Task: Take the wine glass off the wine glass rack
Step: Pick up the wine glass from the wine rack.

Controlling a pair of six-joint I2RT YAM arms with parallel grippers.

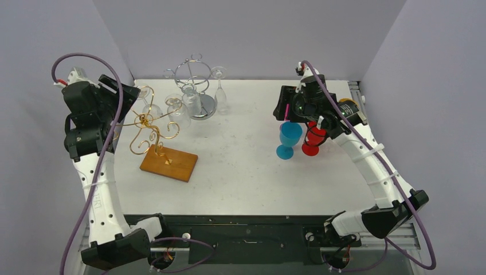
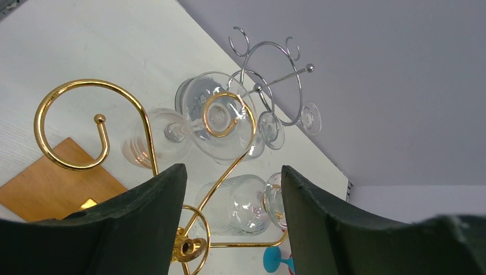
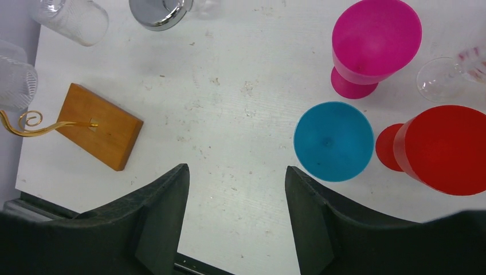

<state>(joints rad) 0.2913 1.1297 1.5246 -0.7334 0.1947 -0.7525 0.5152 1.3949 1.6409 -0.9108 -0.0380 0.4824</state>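
Beside the gold rack (image 1: 169, 164) — wine glasses (image 2: 220, 117) hung on it — left pincer (image 2: 232, 172) gapes, right pincer (image 3: 236, 172) gapes above blue cup (image 3: 332, 141).

Racks: two, a gold wire rack (image 1: 166, 162) and a chrome rack (image 1: 202, 107).
Coloured goblets: three, a blue goblet (image 3: 332, 140), a red goblet (image 3: 444, 149) and a pink goblet (image 3: 375, 40).
Clear glasses on the gold wire rack: two.
Chrome-rack glasses (image 2: 310, 118): apparently two or three; overlap prevents a firm count.
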